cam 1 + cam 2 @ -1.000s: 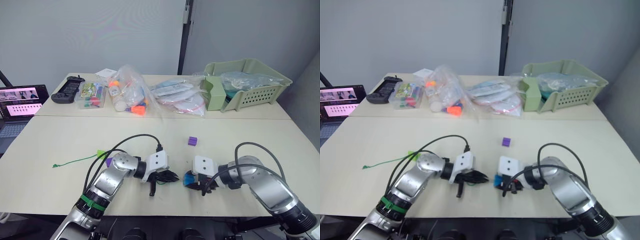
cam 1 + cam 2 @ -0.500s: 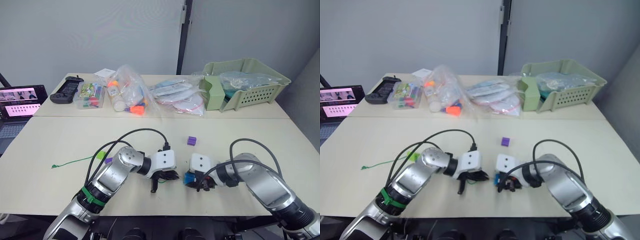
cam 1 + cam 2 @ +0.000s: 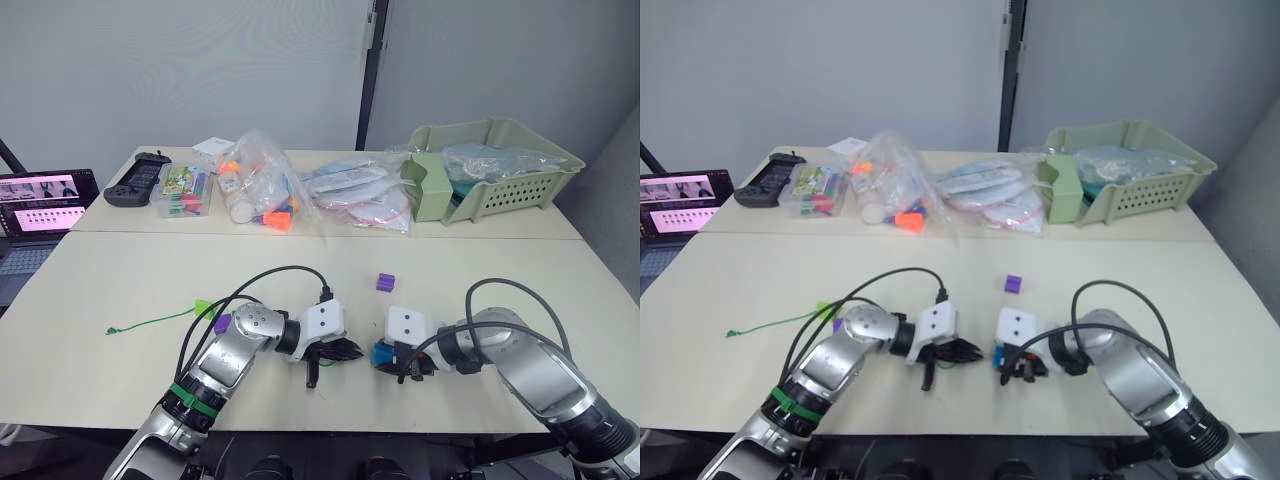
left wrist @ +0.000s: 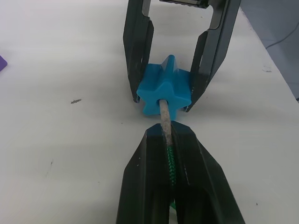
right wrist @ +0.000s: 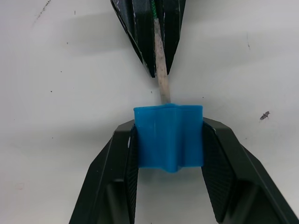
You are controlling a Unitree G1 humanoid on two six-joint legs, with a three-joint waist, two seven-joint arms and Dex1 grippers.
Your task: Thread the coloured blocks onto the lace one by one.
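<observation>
Beige desk [image 3: 120, 270], matte, faint specks and scuffs in wrist views; seam across the middle. Grey wall behind, dark vertical post at centre back.

Right gripper [image 5: 168, 140] low over near desk edge, jaws clamped on blue block [image 4: 164, 91], one finger on each side. Left gripper [image 4: 169, 140] facing it, jaws pinched together on lace [image 3: 150, 321] just behind pale stiff tip [image 4: 165, 116]. Tip entering block's centre hole; far end not seen coming out. Green cord trailing back between left fingers [image 4: 149, 186], then lying across desk toward left, ending in small knot [image 3: 108, 331].

Purple block [image 3: 385, 283] alone mid-desk, beyond the grippers, apart from both. Second purple block [image 3: 222, 323] beside left arm, touching or nearly touching it, cannot tell. Lime block [image 3: 203, 307] next to it, on the lace line. Dark green block not made out.

Back of desk: clear bags [image 3: 260, 190] with orange pieces, flat plastic packets [image 3: 360, 195], small clear box [image 3: 183, 192] of mixed bits, black controller [image 3: 135, 180], pale green basket [image 3: 490, 165] holding bagged items. Laptop [image 3: 35, 205] at far left, screen lit.
</observation>
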